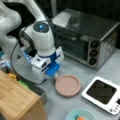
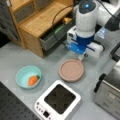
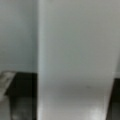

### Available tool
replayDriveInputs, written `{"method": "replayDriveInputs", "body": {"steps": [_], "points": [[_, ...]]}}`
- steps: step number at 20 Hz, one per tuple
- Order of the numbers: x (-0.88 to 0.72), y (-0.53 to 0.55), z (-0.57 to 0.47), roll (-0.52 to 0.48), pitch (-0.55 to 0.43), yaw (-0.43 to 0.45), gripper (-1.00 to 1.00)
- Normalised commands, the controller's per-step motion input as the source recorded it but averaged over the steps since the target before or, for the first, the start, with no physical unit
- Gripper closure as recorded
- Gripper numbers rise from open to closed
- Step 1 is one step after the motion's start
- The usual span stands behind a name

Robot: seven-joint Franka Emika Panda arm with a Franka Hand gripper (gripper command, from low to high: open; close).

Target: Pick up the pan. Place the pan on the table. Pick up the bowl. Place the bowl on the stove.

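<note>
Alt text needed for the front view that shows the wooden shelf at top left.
The gripper sits low at the handle edge of the pink pan, which rests on the grey table. The stove is bare below it; the teal bowl at left holds something orange.

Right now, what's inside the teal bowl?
The teal bowl holds one small orange item with a green tip, maybe a toy carrot. The bowl floor around it is bare. The claw is at the pink pan's edge, away from the bowl.
</note>
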Motion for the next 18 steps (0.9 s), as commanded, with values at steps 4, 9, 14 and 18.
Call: {"method": "replayDriveInputs", "body": {"steps": [4,9,14,18], "points": [[-0.15,-0.05,-0.15,-0.016,-0.153,0.087,1.0],[-0.14,-0.06,-0.12,-0.016,-0.172,0.095,-1.0],[-0.11,-0.06,-0.11,-0.015,-0.167,0.102,-1.0],[-0.09,-0.03,-0.1,-0.007,-0.142,0.094,-1.0]]}}
